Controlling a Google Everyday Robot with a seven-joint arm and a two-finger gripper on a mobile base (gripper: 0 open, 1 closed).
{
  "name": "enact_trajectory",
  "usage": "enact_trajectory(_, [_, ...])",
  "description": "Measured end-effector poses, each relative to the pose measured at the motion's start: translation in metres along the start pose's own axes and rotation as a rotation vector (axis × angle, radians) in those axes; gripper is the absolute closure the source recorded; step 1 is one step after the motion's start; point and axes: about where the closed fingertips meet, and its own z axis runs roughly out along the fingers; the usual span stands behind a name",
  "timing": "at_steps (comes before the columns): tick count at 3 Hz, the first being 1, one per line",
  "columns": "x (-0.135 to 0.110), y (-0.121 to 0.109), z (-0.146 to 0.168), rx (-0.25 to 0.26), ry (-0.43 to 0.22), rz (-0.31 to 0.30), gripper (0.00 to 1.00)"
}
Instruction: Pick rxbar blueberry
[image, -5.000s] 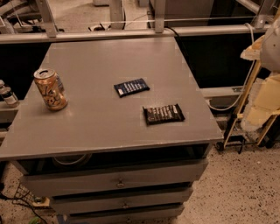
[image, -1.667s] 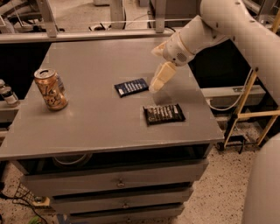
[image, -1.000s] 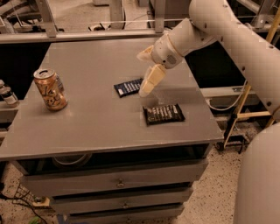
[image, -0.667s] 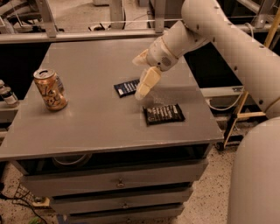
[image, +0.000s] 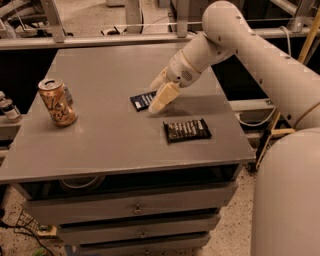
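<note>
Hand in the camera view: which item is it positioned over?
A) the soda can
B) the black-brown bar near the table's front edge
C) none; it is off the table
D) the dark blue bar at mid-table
D: the hand sits over the right end of the rxbar blueberry and hides part of it, while the black-brown bar and the soda can lie apart from it.

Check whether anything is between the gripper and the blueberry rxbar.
Nothing visible is. The gripper hangs right over the right end of the rxbar blueberry, hiding part of it. The black-brown bar lies closer to the camera and the can stands far left, both off that path.
</note>
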Motion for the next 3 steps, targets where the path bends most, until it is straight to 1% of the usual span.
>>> enact_trajectory(1, [0.0018, 0.0001, 0.0024, -0.001, 0.006, 0.008, 0.54])
enact_trajectory(2, [0.0004, 0.0066, 0.0051, -0.006, 0.006, 0.011, 0.77])
enact_trajectory(3, [-0.0021, 0.0070, 0.0051, -0.005, -0.002, 0.001, 0.99])
